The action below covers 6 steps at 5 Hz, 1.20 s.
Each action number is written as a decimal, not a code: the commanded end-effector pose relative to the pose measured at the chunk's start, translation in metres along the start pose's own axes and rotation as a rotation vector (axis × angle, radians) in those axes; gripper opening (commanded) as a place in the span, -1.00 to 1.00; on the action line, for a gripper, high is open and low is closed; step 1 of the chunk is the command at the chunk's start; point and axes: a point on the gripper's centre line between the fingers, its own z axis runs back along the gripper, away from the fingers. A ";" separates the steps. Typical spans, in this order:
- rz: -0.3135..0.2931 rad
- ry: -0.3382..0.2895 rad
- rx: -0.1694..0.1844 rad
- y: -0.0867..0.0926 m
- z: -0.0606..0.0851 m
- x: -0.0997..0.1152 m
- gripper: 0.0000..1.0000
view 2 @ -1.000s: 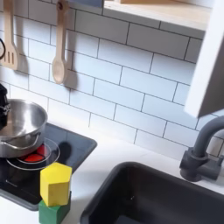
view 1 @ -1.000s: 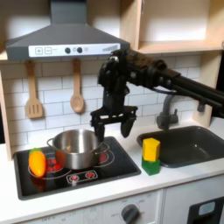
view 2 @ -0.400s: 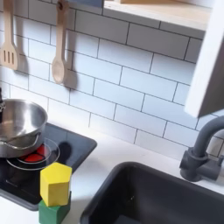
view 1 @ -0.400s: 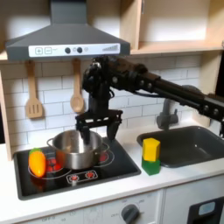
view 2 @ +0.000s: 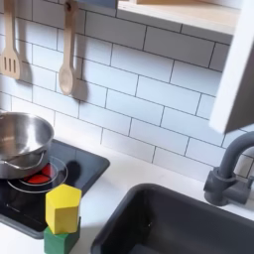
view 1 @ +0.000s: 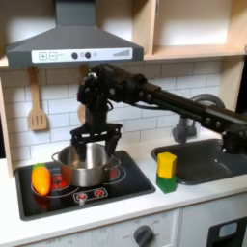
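Hovering right over the steel pot (view 1: 85, 162) on the stovetop (view 1: 116, 186), the gripper (view 1: 93, 143) hangs w/ fingers spread wide (nothing held), tips just above the pot's rim in the first exterior view. Orange-yellow toy (view 1: 41, 178) lies at the pot's 9 o'clock, touching it or nearly so; yellow block on green block (view 1: 167, 170) stands at its 3 o'clock, off the stove near the sink (view 1: 207, 159). Wooden spatula (view 1: 38, 101) and wooden spoon (view 2: 66, 48) hang on the tile wall, approx 12 o'clock.

In the second exterior view, the steel pot (view 2: 20, 144) and stove (view 2: 74, 171) run off the left edge, beside the sink (view 2: 189, 223), itself cut below; the faucet (view 2: 230, 171) is clipped right.
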 end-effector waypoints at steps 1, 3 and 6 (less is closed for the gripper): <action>-0.004 -0.027 0.001 0.012 -0.008 0.032 1.00; -0.001 -0.020 -0.023 0.020 -0.019 0.051 1.00; -0.060 0.009 -0.052 -0.016 -0.033 0.060 1.00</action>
